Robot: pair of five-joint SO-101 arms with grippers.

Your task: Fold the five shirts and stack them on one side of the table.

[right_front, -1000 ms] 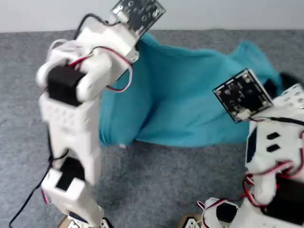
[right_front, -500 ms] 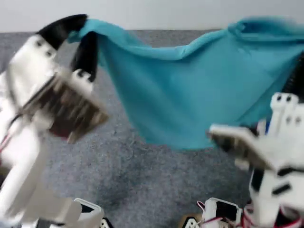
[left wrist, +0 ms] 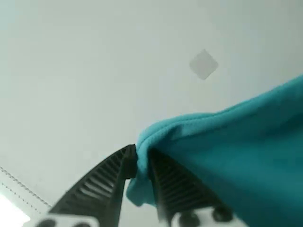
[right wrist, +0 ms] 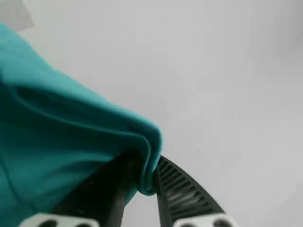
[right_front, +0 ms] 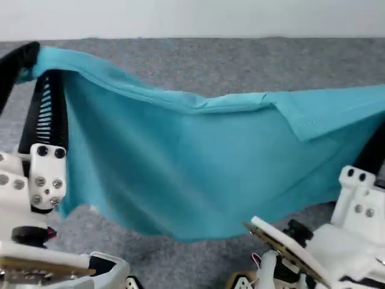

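A teal shirt (right_front: pixel 198 162) hangs stretched in the air between both arms, well above the grey table (right_front: pixel 198 60). My left gripper (right_front: pixel 33 60) is shut on its left corner, high at the left edge of the high view. In the left wrist view the black fingers (left wrist: pixel 163 184) pinch a bunched fold of the teal shirt (left wrist: pixel 227 151). My right gripper (right wrist: pixel 144 182) is shut on the shirt's other corner (right wrist: pixel 71 137); the right arm (right_front: pixel 355 205) rises at the right edge of the high view. The shirt's lower hem sags toward the arm bases.
Grey carpet-like table surface shows behind the shirt and below its hem (right_front: pixel 180 259). A white wall (right_front: pixel 192 18) runs along the far edge. Both arm bases (right_front: pixel 271 271) stand at the near edge. The wrist views look up at a pale ceiling (left wrist: pixel 142 71).
Both arms have lifted the shirt further and spread it wide; it hung bunched in the air a second ago and now hangs taut and higher, closer to the high camera.
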